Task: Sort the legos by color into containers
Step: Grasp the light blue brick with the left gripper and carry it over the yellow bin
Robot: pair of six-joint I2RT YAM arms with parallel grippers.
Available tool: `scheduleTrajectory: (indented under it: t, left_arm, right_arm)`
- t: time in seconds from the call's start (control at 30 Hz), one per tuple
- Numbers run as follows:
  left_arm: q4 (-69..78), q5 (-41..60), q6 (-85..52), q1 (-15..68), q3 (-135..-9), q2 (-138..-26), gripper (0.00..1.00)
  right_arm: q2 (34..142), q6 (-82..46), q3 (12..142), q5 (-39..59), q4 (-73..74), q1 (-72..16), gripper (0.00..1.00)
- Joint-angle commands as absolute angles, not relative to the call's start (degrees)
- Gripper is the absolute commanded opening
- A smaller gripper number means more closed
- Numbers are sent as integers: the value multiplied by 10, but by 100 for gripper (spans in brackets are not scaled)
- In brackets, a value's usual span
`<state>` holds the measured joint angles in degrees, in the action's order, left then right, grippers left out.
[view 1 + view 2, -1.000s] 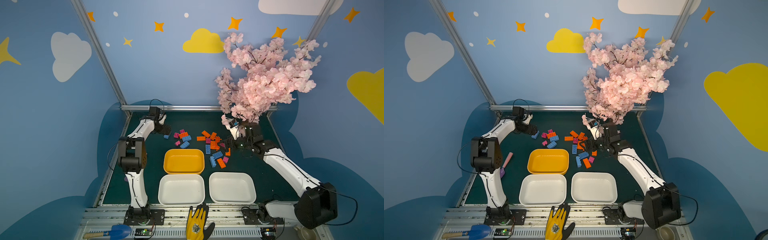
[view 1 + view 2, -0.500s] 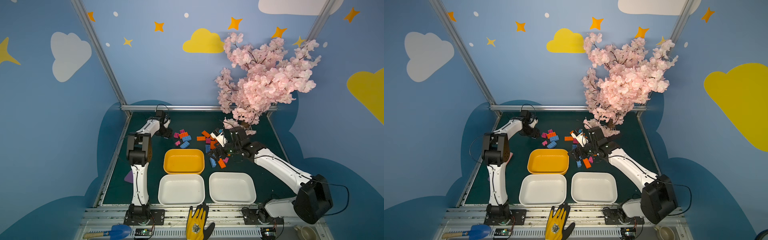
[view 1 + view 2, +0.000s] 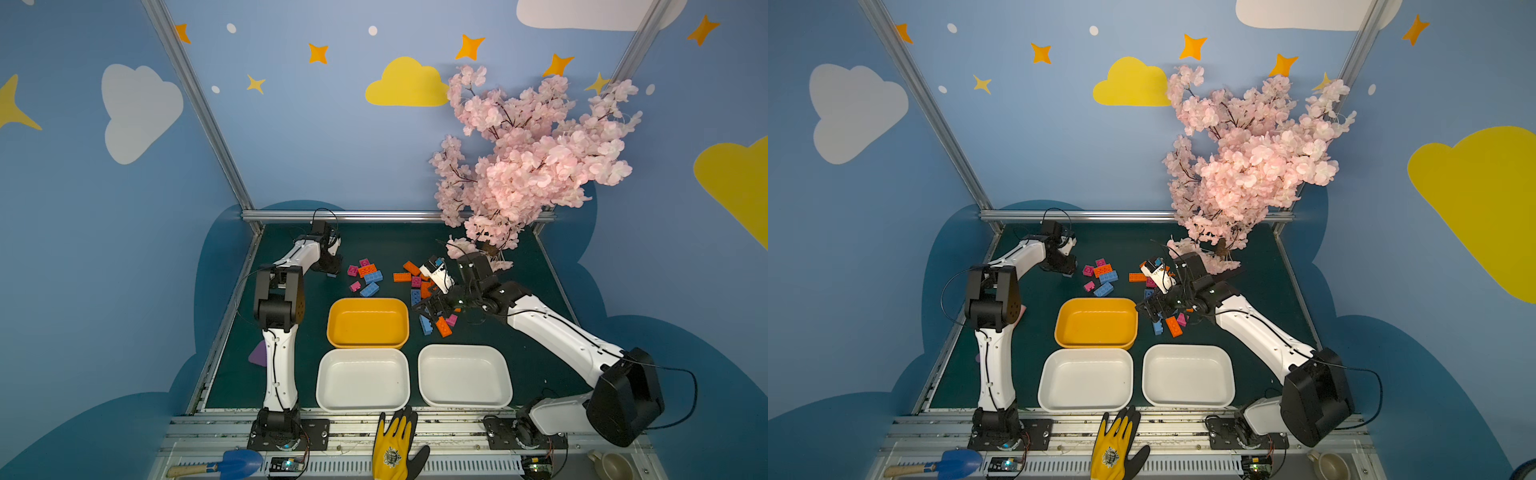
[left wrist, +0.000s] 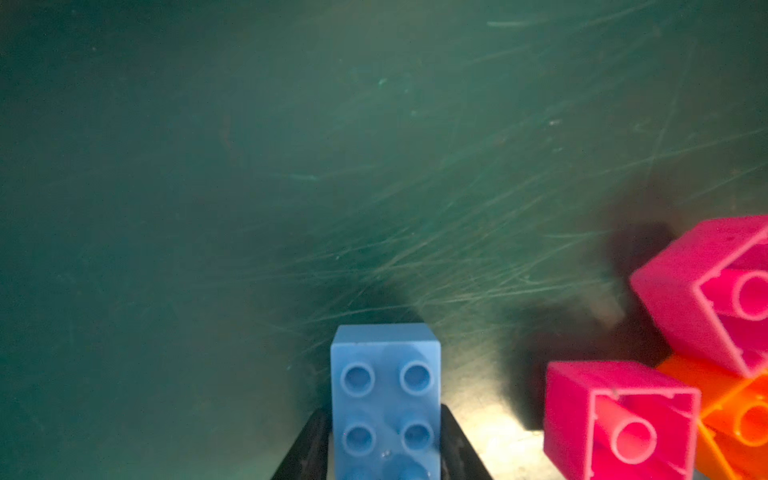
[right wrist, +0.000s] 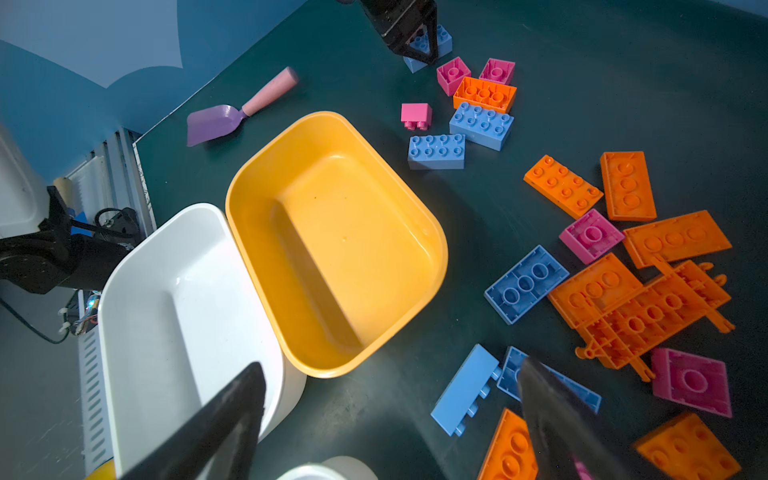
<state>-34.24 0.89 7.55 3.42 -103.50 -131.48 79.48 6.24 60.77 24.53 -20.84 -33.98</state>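
L claw (image 3: pixel 330 272) has just come down on the lone lt-blue brick (image 4: pixel 385 374) far-left of the scatter and pinched shut across its short sides. Brick looks still down on the mat (image 3: pixel 374 245), so 1st pick is on, lift next. R claw (image 5: pixel 390 363), jaws wide apart, empty, has swung over the main pile (image 3: pixel 428 291) by the yellow tray (image 3: pixel 368 344); it and both white trays (image 3: pixel 463 348) hold nothing yet. Mat's dark green, v. scratched; blue walls (image 3: pixel 311 145) w/ clouds + stars, pink blossom tree (image 3: pixel 532 158) back-right.

One yellow-orange tray (image 3: pixel 368 322), two white trays (image 3: pixel 363 380) — three in all. Loose cluster just behind yellow-orange tray — three pink bricks (image 5: pixel 453 75), two blue bricks (image 5: pixel 481 124), one orange brick (image 5: pixel 484 94).
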Motion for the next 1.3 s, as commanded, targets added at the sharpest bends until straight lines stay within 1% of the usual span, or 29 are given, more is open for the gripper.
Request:
scheduleTrajectory:
  t: [0.0, 0.07, 0.17, 0.33, 0.6, 0.7, 0.83, 0.93, 1.0, 1.17, 1.27]
  left_arm:
    - [-346, 19, 76, 34, -1041, -1330, 35]
    - [-355, 13, 76, 33, -1044, -1325, 31]
    - [-377, 13, 63, 33, -1050, -1302, 29]
    - [-436, -3, 16, 41, -1037, -1224, 30]
    - [-516, -7, -81, 92, -908, -1038, 31]
    - [-535, -8, -133, 132, -845, -968, 31]
    - [-548, -38, -219, 204, -770, -896, 31]
    - [-538, -54, -279, 232, -707, -855, 30]
    - [-513, -51, -298, 241, -667, -841, 30]
    - [-434, -59, -307, 251, -601, -856, 30]
    - [-416, -100, -297, 253, -597, -879, 30]
  right_arm:
    - [782, 55, 626, 238, -219, -339, 94]
    - [778, 51, 627, 233, -217, -337, 94]
    - [772, 46, 626, 224, -210, -333, 94]
    - [765, 44, 623, 215, -202, -322, 94]
    - [765, 57, 620, 227, -205, -298, 93]
    - [764, 63, 618, 237, -205, -288, 94]
    - [765, 69, 620, 253, -205, -277, 94]
    - [765, 70, 620, 262, -204, -273, 94]
    - [765, 70, 619, 267, -202, -272, 93]
    - [765, 71, 613, 272, -195, -272, 94]
    - [766, 71, 613, 272, -191, -272, 94]
